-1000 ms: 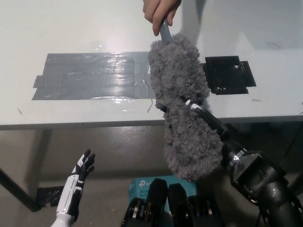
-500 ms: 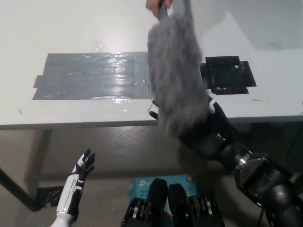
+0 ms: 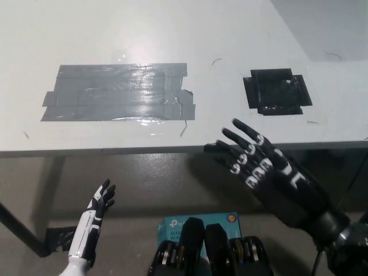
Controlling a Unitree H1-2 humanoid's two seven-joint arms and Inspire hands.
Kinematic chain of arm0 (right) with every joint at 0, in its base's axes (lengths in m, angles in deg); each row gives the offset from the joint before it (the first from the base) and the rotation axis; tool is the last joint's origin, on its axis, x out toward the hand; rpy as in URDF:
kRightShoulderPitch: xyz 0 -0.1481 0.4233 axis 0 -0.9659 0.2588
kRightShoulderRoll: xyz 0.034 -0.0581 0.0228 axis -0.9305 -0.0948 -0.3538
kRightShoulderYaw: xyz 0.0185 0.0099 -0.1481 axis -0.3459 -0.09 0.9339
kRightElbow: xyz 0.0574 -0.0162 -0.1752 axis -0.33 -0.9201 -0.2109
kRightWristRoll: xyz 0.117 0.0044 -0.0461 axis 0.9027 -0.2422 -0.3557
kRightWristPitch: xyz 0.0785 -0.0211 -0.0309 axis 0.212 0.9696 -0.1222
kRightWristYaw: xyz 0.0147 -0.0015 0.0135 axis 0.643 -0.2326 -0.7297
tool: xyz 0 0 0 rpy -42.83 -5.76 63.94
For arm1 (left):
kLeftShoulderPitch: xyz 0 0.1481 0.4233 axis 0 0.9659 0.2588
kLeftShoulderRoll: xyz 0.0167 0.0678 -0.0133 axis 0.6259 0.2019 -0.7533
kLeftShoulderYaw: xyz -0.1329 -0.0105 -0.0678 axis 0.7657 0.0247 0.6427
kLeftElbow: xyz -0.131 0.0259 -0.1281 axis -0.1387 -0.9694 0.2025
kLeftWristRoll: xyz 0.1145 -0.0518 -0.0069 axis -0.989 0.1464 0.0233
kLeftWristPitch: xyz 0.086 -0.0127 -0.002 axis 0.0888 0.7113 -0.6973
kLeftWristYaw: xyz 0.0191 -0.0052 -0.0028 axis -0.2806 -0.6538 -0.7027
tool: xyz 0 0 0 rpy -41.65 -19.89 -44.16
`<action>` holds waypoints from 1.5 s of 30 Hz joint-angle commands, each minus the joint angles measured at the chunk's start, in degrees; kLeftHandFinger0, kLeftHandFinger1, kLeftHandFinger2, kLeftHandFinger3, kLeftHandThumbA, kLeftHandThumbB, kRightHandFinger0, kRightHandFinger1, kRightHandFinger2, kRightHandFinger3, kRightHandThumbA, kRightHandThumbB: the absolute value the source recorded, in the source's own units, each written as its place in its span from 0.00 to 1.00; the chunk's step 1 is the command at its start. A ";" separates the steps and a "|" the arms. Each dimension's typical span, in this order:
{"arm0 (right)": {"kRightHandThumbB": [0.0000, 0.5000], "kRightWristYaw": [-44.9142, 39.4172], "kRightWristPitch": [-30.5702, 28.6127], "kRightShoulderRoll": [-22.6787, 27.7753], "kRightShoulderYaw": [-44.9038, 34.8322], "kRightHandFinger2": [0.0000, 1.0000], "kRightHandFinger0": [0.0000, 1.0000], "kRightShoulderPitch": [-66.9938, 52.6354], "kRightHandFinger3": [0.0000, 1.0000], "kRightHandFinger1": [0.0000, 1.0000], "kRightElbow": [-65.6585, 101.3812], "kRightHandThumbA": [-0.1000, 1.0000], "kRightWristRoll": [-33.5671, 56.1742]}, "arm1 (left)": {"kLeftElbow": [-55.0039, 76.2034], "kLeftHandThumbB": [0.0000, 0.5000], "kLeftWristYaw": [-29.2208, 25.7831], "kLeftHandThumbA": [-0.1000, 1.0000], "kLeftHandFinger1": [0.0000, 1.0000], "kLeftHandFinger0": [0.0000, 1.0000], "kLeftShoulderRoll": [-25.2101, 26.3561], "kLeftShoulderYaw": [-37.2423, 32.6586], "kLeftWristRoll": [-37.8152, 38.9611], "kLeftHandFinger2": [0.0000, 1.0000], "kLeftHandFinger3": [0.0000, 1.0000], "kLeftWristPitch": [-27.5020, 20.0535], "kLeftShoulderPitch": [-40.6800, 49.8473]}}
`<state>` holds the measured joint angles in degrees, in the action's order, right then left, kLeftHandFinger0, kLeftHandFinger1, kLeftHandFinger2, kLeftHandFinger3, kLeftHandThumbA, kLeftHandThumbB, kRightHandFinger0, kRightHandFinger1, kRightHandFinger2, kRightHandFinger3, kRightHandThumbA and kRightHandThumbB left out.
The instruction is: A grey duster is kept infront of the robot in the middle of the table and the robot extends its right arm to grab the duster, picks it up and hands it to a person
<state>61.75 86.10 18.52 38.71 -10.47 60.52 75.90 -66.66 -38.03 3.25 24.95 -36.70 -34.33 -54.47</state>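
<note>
The grey duster is nowhere in the head view, and no person's hand shows. My black right hand (image 3: 261,167) hovers palm-up at the table's near edge, open, fingers spread and holding nothing. My white left hand (image 3: 95,215) rests low at the lower left, below the table edge, open with its fingers apart.
The white table (image 3: 144,34) carries a wide patch of grey tape (image 3: 118,92) left of centre and a black square patch (image 3: 276,91) to the right. A teal box (image 3: 198,223) lies on the floor under the near edge. A table leg (image 3: 20,233) slants at lower left.
The person has lifted the duster away, up and out of the picture. My right hand has let go of it and now stands open with spread fingers. The left hand has not moved.
</note>
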 commanded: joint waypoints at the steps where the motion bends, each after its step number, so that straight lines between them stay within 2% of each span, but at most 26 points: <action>1: 0.99 -0.87 -15.86 3.32 -2.78 1.00 1.00 -7.83 1.00 1.00 6.93 0.86 -27.58 | 0.45 0.75 -0.19 1.00 1.00 1.00 0.67 0.16 0.32 1.00 1.00 -2.11 0.14; 3: 0.97 0.16 -18.06 3.69 -2.71 1.00 1.00 -9.56 1.00 1.00 5.51 0.88 -32.36 | 0.45 0.74 -0.28 1.00 1.00 1.00 0.48 0.00 0.18 1.00 1.00 -2.12 0.61; 4: 0.95 0.61 -19.38 3.67 -2.87 1.00 1.00 -10.87 1.00 1.00 3.97 0.86 -33.99 | 0.57 0.74 -0.24 1.00 1.00 1.00 0.36 -0.08 0.14 1.00 1.00 -2.11 0.90; 7: 0.93 0.18 -21.46 2.70 -3.23 1.00 1.00 -12.36 1.00 1.00 0.84 0.84 -33.65 | 0.58 0.75 -0.35 1.00 1.00 1.00 0.18 0.07 0.15 1.00 1.00 -2.12 1.05; 9: 0.88 -0.09 -23.99 1.83 -3.33 1.00 1.00 -12.89 1.00 1.00 -1.46 0.86 -34.47 | 0.46 0.81 -0.20 1.00 1.00 1.00 0.06 0.16 0.36 1.00 1.00 -2.08 1.24; 14: 0.89 2.40 -27.55 1.05 -3.31 1.00 1.00 -13.10 1.00 1.00 -4.48 0.92 -41.08 | 0.76 0.80 -0.21 1.00 1.00 1.00 -0.18 0.25 0.63 1.00 1.00 -2.09 1.77; 21: 0.89 4.46 -29.37 0.13 -3.57 1.00 1.00 -12.64 1.00 1.00 -7.19 0.91 -45.14 | 0.83 0.79 0.14 1.00 1.00 1.00 -0.38 0.40 1.69 1.00 1.00 -2.11 1.72; 30: 0.83 4.53 -31.30 -0.93 -5.08 1.00 1.00 -12.67 1.00 1.00 -10.68 0.87 -46.37 | 0.41 0.79 -0.28 1.00 1.00 1.00 -0.39 0.41 1.28 1.00 1.00 -2.12 1.44; 45: 0.83 3.07 -32.47 -2.49 -6.61 1.00 1.00 -12.18 1.00 1.00 -11.59 0.86 -48.15 | 0.79 0.78 0.12 1.00 1.00 1.00 -0.11 0.57 1.90 1.00 1.00 -2.11 1.38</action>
<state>65.00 57.87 16.48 33.12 -23.32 48.50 29.84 -66.74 -38.02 2.78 25.30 -35.81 -34.37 -52.96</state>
